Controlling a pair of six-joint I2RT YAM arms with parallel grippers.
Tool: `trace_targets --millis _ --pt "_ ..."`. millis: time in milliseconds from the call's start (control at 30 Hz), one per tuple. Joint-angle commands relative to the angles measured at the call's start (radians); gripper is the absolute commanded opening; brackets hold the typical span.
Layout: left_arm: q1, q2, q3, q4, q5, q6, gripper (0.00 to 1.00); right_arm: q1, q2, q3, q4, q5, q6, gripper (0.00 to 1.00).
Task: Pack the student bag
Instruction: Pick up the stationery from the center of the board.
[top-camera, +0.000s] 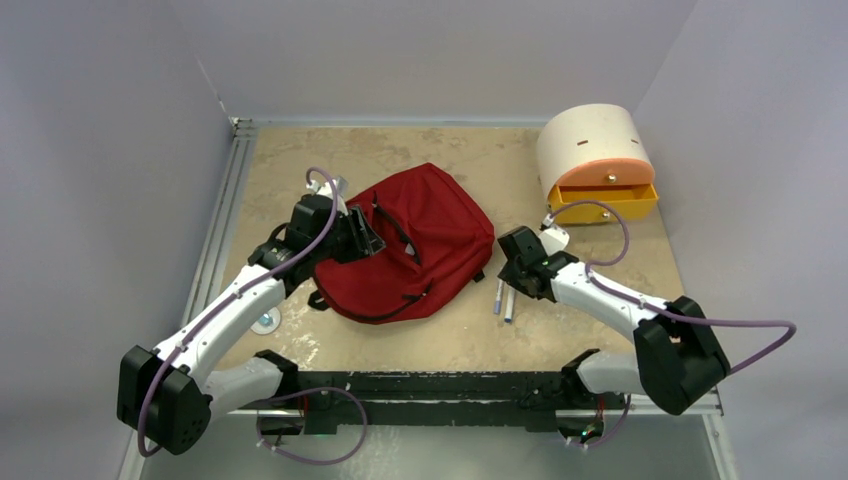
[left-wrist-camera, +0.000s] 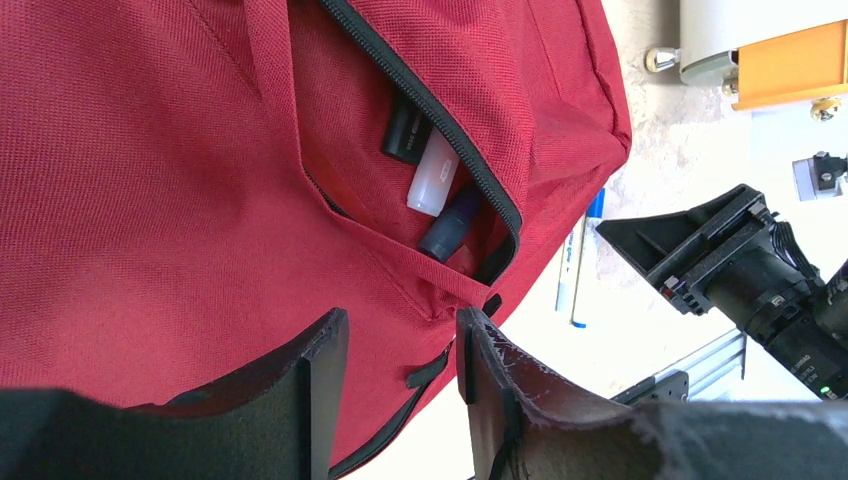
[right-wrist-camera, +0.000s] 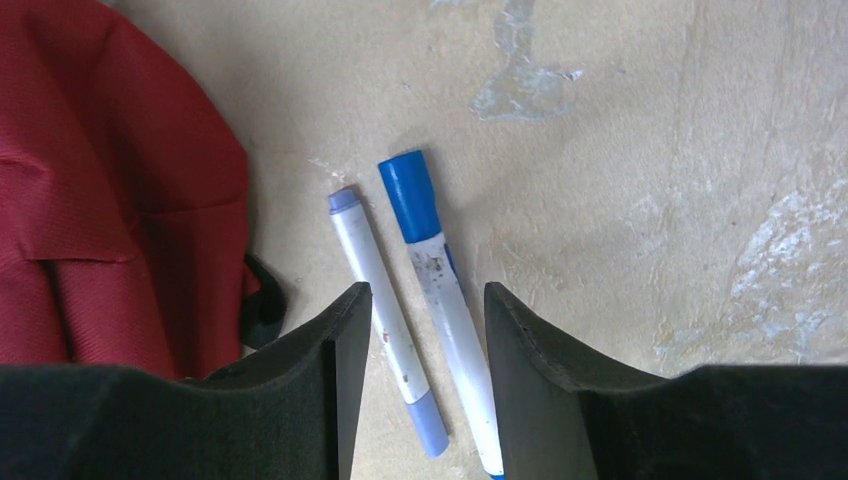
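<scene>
The dark red student bag (top-camera: 425, 235) lies flat in the middle of the table. In the left wrist view its front pocket (left-wrist-camera: 440, 190) is unzipped, with a black item, a white item and a dark blue item inside. My left gripper (top-camera: 368, 238) is open over the bag's left side, its jaws (left-wrist-camera: 402, 318) astride the fabric near the pocket's corner. Two white markers (top-camera: 503, 300) lie right of the bag: a purple-capped one (right-wrist-camera: 372, 285) and a blue-capped one (right-wrist-camera: 432, 260). My right gripper (top-camera: 510, 270) is open just above them, its jaws (right-wrist-camera: 427, 292) on either side of both.
A cream-and-orange rounded drawer box (top-camera: 597, 165) stands at the back right with its yellow lower drawer pulled out; it also shows in the left wrist view (left-wrist-camera: 790, 60). A small round disc (top-camera: 266, 322) lies near the left arm. Grey walls close in the table.
</scene>
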Motion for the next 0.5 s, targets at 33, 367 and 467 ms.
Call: trace_targets --millis 33,367,467 --pt "0.005 -0.024 0.024 0.022 0.008 -0.016 0.43 -0.013 -0.024 -0.023 -0.009 0.026 0.078 0.46" --pt "0.005 -0.012 0.031 0.027 0.016 -0.018 0.42 -0.020 0.027 -0.006 -0.010 0.021 0.091 0.44" --pt "0.005 -0.016 0.029 0.025 0.015 -0.018 0.42 -0.019 0.042 -0.001 -0.006 0.013 0.090 0.43"
